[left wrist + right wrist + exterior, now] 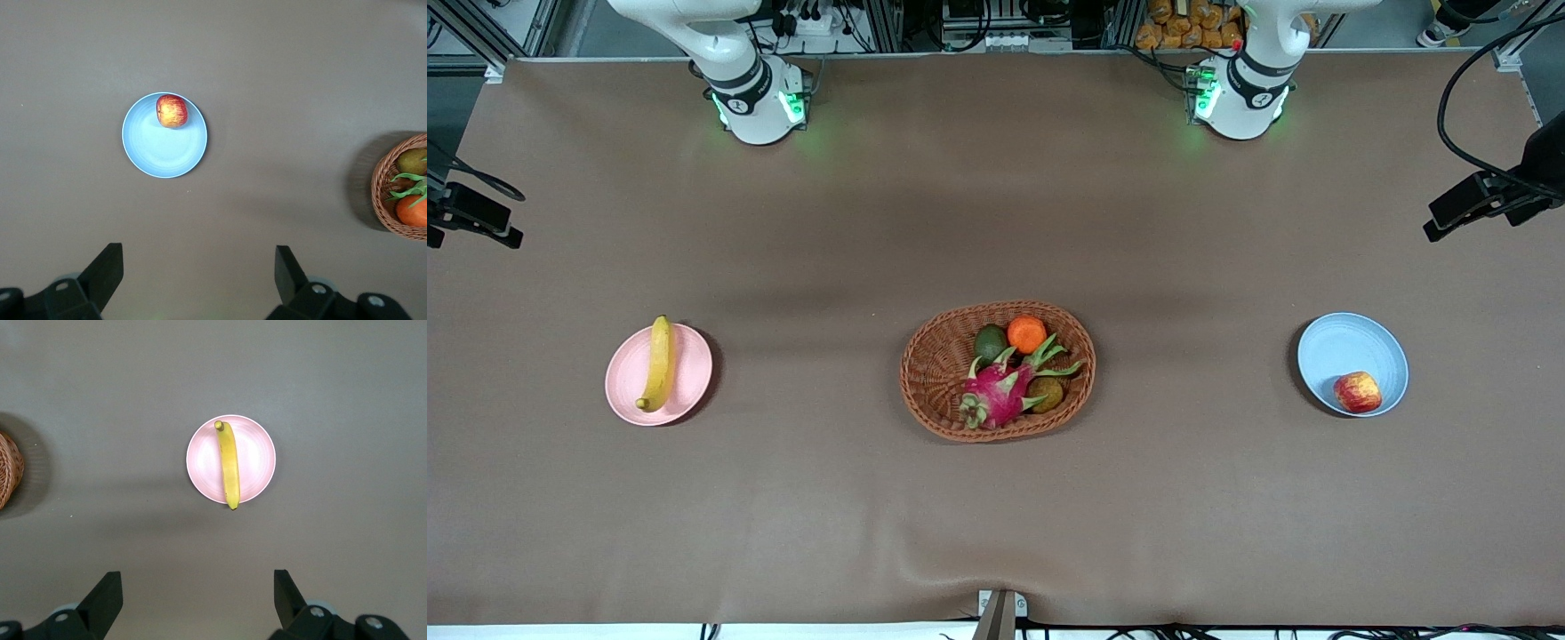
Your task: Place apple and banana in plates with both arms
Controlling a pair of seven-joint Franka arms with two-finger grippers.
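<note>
Looks all done; nothing left to move, at a guess. Basket in the middle of the table, holding other fruit; pink plate toward the right arm's end, banana lying on it; blue plate toward the left arm's end, apple sitting in it. Left gripper high over bare table, fingers wide apart, holding nothing; right gripper just the same.
</note>
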